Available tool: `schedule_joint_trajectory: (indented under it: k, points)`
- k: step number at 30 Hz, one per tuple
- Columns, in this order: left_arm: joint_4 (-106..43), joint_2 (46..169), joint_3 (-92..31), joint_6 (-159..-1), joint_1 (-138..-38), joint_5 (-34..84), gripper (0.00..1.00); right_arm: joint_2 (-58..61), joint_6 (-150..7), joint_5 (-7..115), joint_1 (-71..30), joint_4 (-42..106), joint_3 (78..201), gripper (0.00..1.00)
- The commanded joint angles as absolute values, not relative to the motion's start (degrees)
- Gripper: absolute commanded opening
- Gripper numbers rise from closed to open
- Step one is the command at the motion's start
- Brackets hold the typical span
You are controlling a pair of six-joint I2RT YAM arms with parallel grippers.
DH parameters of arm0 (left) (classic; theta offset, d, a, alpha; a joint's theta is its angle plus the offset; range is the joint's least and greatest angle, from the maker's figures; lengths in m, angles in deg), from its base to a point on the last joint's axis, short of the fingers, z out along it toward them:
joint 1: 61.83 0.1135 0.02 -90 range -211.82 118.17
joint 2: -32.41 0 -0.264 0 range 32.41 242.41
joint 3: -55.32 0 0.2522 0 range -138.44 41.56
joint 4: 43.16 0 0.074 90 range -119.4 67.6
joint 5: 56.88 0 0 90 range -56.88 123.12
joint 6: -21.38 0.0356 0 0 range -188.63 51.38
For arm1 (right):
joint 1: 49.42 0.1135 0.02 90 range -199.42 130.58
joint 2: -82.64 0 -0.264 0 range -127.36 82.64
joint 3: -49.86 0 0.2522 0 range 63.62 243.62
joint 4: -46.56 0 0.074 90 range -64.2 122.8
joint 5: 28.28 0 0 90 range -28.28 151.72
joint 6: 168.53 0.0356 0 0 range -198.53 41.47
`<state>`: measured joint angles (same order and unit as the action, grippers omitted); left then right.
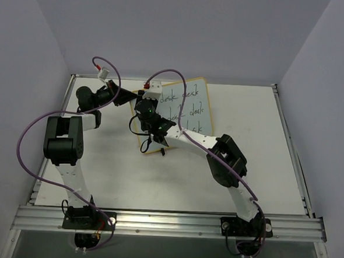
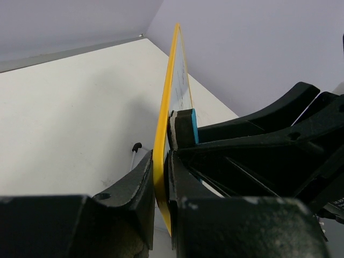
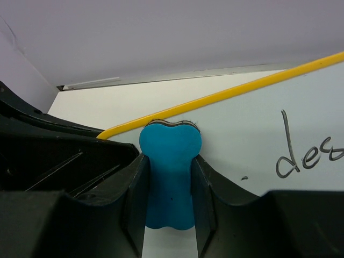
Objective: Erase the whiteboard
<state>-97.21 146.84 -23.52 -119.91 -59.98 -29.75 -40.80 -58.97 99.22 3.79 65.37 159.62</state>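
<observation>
The whiteboard [image 1: 194,104] has a yellow frame and stands tilted on the table, with black handwriting on its face [image 3: 301,156]. My left gripper [image 1: 132,95] is shut on the board's left edge; in the left wrist view its jaws [image 2: 160,183] pinch the yellow frame [image 2: 164,107]. My right gripper [image 1: 145,107] is shut on the blue bone-shaped eraser [image 3: 170,172]. It holds the eraser's pad against the board's face close to the frame [image 3: 226,95]. The eraser [image 2: 185,128] also shows in the left wrist view, just beyond the left jaws.
A black clip foot [image 1: 162,153] sticks out under the board's near edge and shows in the left wrist view [image 2: 136,146]. Purple cables [image 1: 25,137] loop over both arms. Grey walls enclose the white table [image 1: 263,164] at back and sides.
</observation>
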Motion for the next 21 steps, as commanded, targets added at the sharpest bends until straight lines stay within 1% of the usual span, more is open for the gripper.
schedule_joint_trajectory:
  k: [1,4,8,11,13,17,21]
  points:
    - [-103.49,145.61,-24.01,-117.23,-61.21,-36.23,0.02,-42.87,-54.28,103.56,3.4,60.49,157.49,0.0]
    - [-103.58,145.61,-24.09,-117.4,-61.21,-36.31,0.02,-40.86,-49.98,105.05,2.26,58.9,154.51,0.0]
    - [-104.37,146.05,-24.18,-118.11,-61.12,-36.4,0.02,-37.43,-47.94,104.53,0.51,60.48,146.17,0.0]
    - [-104.54,145.97,-24.18,-118.11,-61.21,-36.58,0.02,-35.58,-48.2,101.19,-1.95,63.99,141.33,0.0]
    - [-104.98,146.05,-24.01,-118.11,-61.21,-36.84,0.02,-34.7,-49.52,96.81,-3.71,67.24,138.24,0.0]
    - [-106.47,146.84,-24.18,-118.89,-61.21,-37.11,0.02,-33.12,-52.93,94.33,-3.2,67.6,140.51,0.0]
    - [-106.39,146.84,-24.18,-118.9,-61.21,-37.54,0.02,-32.5,-55.76,93.28,-1.17,67.16,147.87,0.0]
